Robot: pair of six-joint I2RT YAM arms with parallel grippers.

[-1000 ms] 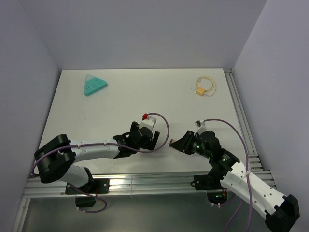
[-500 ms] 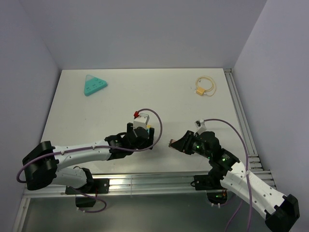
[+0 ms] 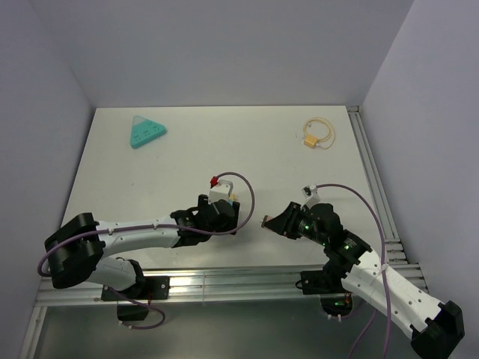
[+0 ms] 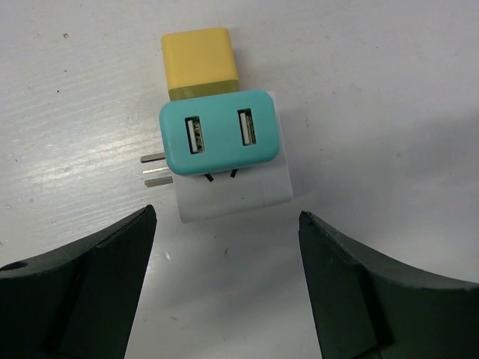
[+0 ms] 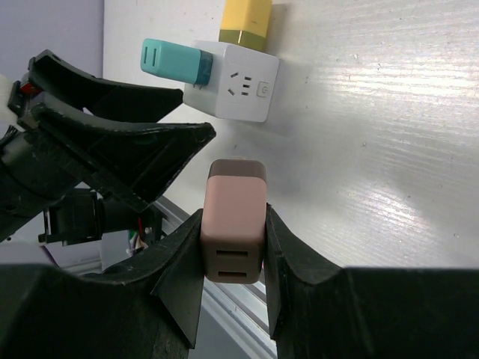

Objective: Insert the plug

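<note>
Top view: left claw (image 3: 228,217) sits low over the table (image 3: 187,157) just left of frame centre, right claw (image 3: 267,222) just beside it to the right, its tips pointing at the left claw with a small gap. Whatever is under the left claw can't be made out from here. Teal triangular piece (image 3: 146,132) is in the upper left, a yellow loop of cord (image 3: 318,134) in the upper right, both well apart from the arms. Left wrist view: jaws spread wide and gripping nothing, one finger in each lower corner. White socket block (image 4: 239,191) lies flat on the table just beyond the tips, in line with the gap but not between the fingers and not touched. Teal charger (image 4: 221,134) with two USB ports is seated on the block, a yellow plug (image 4: 200,63) sticks out of its far side toward the top of the frame, and two flat metal prongs (image 4: 156,168) show at its left edge. Right wrist view: right claw is closed tight on the pink plug (image 5: 233,202), both fingers pressed against its sides, plug upright at frame centre and clear of the table. The block is above it in the frame, near but apart, its three-slot socket face and small button facing the plug. The left claw's black fingers fill the left side, next to the block.
</note>
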